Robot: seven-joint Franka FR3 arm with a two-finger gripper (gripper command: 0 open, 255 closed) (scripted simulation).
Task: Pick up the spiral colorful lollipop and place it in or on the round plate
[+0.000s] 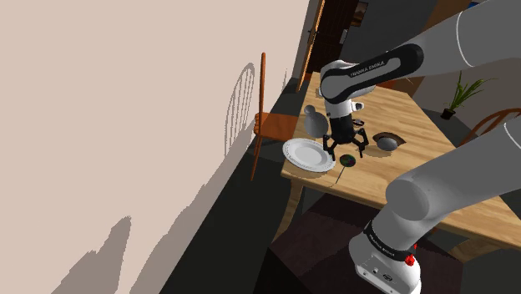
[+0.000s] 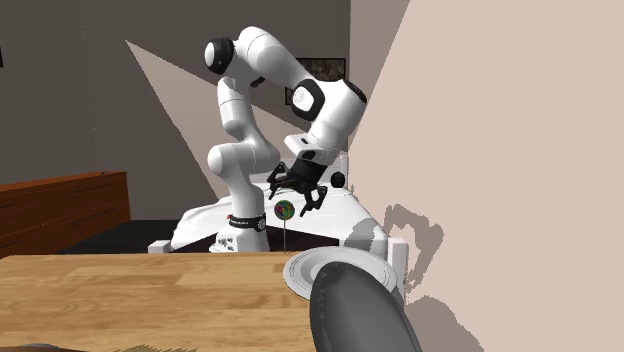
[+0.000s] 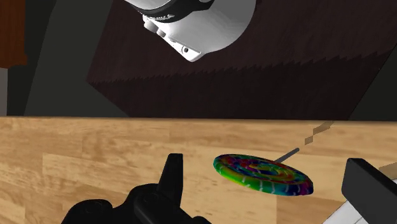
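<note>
— How is the lollipop (image 3: 263, 174) described?
— A flat round disc is seen, swirled in green, red, blue and yellow, fixed on a thin stick.
— How is it posed?
— It is seen head up, raised above the wooden table (image 1: 417, 125), with the stick pointed down toward the table's edge. Whether the stick's end rests on the wood cannot be told.
— And the plate (image 1: 307, 154)?
— It is white and round, with a shallow raised rim, and is laid flat near the table's corner.
— How are the two placed?
— The plate is found near the lollipop, at the shoulder view's left of it. They are not touching.
</note>
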